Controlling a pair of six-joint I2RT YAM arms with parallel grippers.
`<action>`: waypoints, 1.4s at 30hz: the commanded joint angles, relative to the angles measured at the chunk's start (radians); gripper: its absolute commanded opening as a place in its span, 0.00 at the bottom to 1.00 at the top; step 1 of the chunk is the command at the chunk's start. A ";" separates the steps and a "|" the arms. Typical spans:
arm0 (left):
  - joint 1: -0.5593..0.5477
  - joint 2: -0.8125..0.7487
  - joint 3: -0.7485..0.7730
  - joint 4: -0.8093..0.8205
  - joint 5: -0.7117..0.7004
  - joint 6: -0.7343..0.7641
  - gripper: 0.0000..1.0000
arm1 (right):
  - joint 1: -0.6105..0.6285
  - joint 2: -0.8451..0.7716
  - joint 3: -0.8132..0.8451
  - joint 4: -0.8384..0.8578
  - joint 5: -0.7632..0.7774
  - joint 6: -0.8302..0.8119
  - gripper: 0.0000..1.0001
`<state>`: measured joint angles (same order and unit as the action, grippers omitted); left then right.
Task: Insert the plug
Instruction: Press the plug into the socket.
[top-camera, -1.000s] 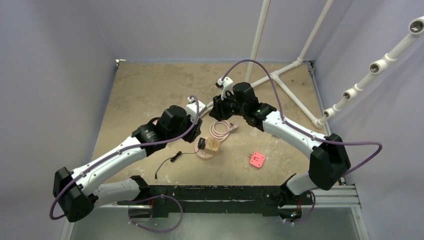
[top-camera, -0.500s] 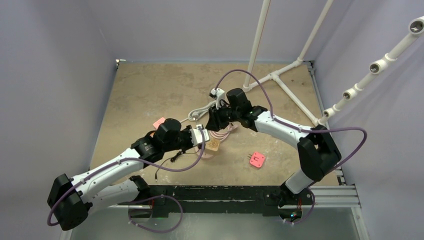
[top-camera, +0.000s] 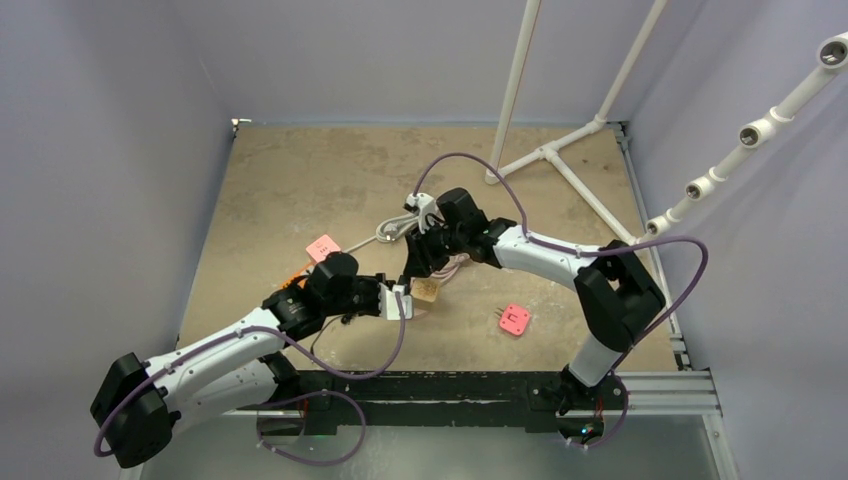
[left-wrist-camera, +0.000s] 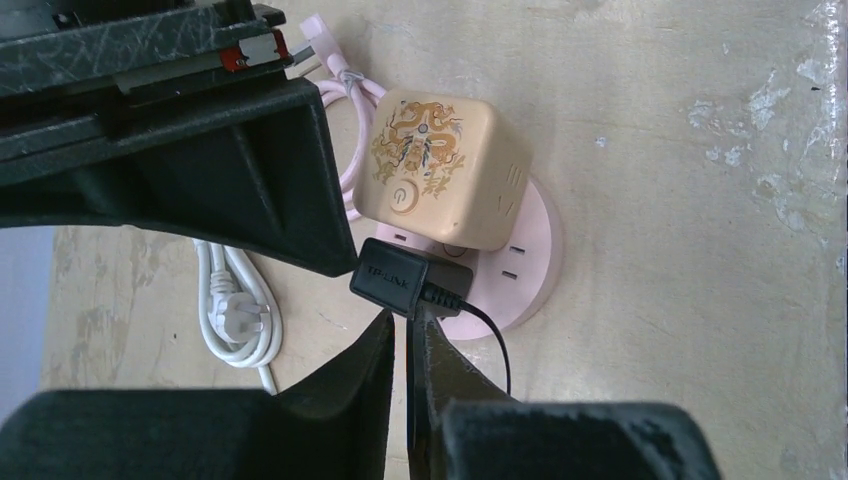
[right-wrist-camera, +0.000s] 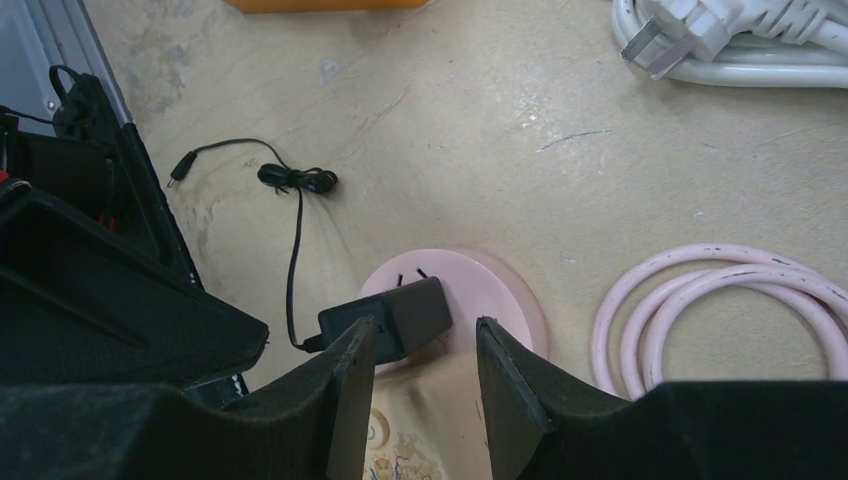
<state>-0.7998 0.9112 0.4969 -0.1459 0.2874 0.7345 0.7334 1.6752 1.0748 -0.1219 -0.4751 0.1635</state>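
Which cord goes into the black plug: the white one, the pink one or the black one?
The thin black cord runs out of the black plug. The thick white cord and pink cord lie coiled apart from it.

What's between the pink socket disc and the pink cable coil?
Just bare table separates socket disc and cable coil, seen in the right wrist view.

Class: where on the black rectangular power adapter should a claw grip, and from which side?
Its flat long sides, from above: the black rectangular power adapter has parallel faces, its thin black cable leaves one short end, and the cream dragon-printed cube crowds another side.
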 joint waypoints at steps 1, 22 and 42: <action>-0.002 -0.013 -0.009 0.037 0.047 0.077 0.09 | 0.008 0.009 0.011 -0.004 -0.022 -0.027 0.44; 0.000 0.053 -0.035 0.037 0.066 0.232 0.27 | 0.032 0.040 0.026 -0.031 0.026 -0.048 0.41; 0.054 0.198 0.023 0.026 0.111 0.390 0.25 | 0.033 0.032 0.003 -0.066 0.098 -0.052 0.38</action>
<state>-0.7643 1.0702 0.4896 -0.0959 0.3759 1.0733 0.7563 1.7016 1.0817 -0.1257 -0.4328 0.1440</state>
